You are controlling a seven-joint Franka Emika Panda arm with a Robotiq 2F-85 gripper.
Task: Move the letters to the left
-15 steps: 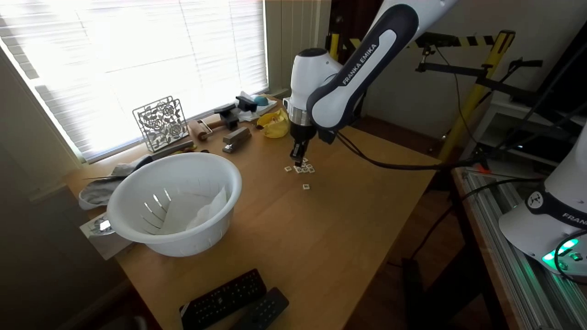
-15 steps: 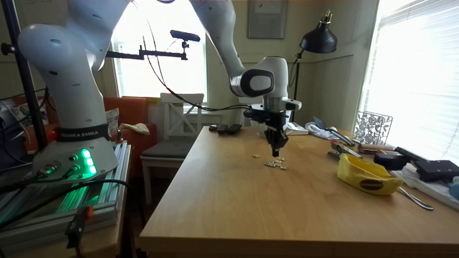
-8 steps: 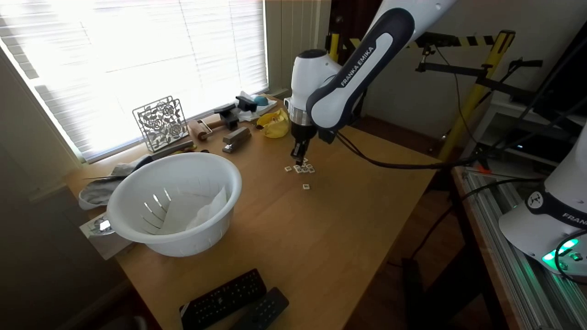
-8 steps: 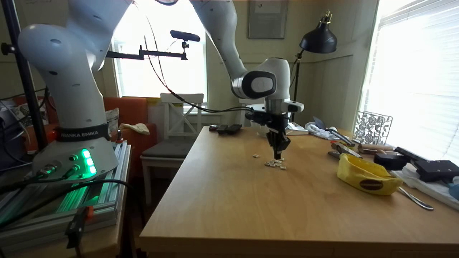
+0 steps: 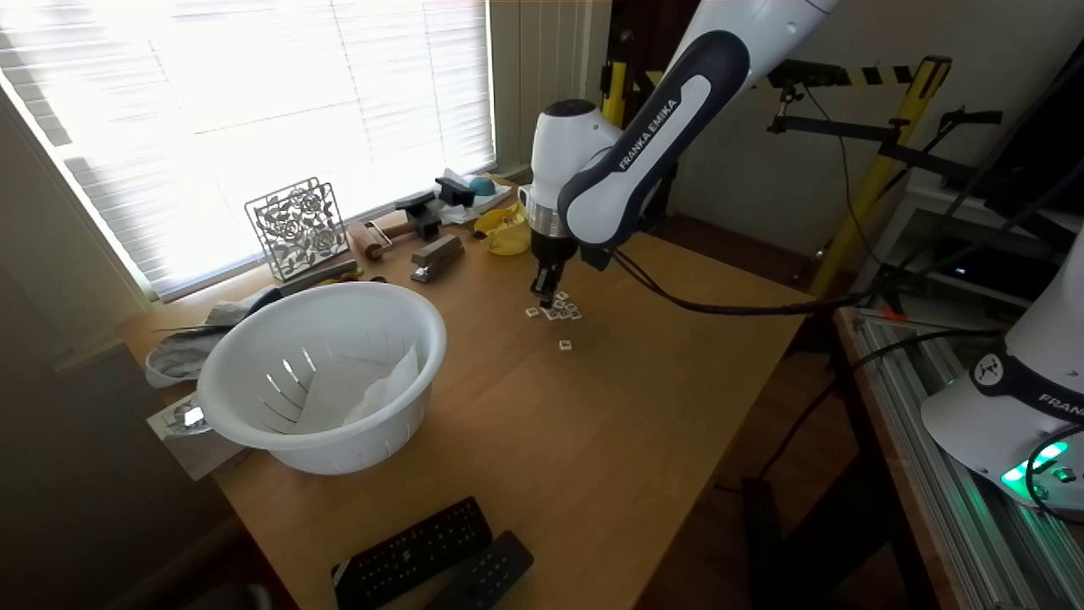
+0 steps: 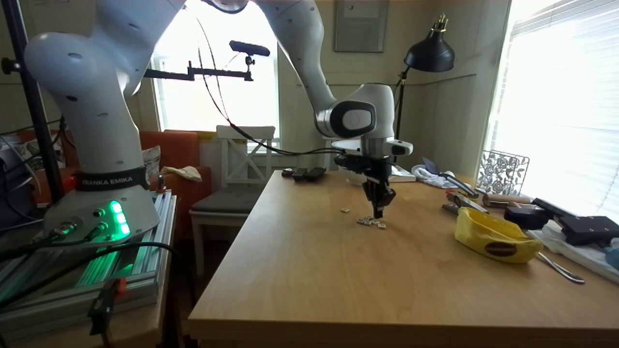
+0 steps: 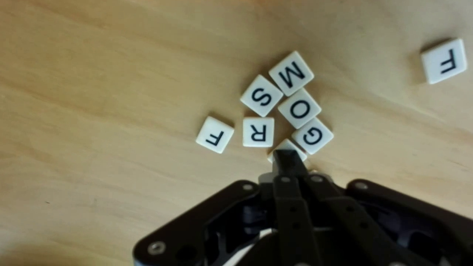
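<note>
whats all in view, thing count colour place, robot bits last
Flat wooden table: one, light brown, in the middle
Square letter tiles: at least eight, white, black lettering, on the table
Slotted plastic bowl: one, white, near the table edge
Buttoned plastic remotes: at least two, black, near a table corner
Bright windows: at least two, white, in the walls
Curved pouch: one, yellow, on the table
Rose patterned wire holder: one, grey, upright beside a window
Stapler-like block: one, brownish, near the pouch
Domed metal lamp: one, black, in the background
Wooden chair: at least one, white, grey seat, in the background
Jointed arm: one, white and black, over the table
Two-finger gripper: one, black, shut, at the tiles
</note>
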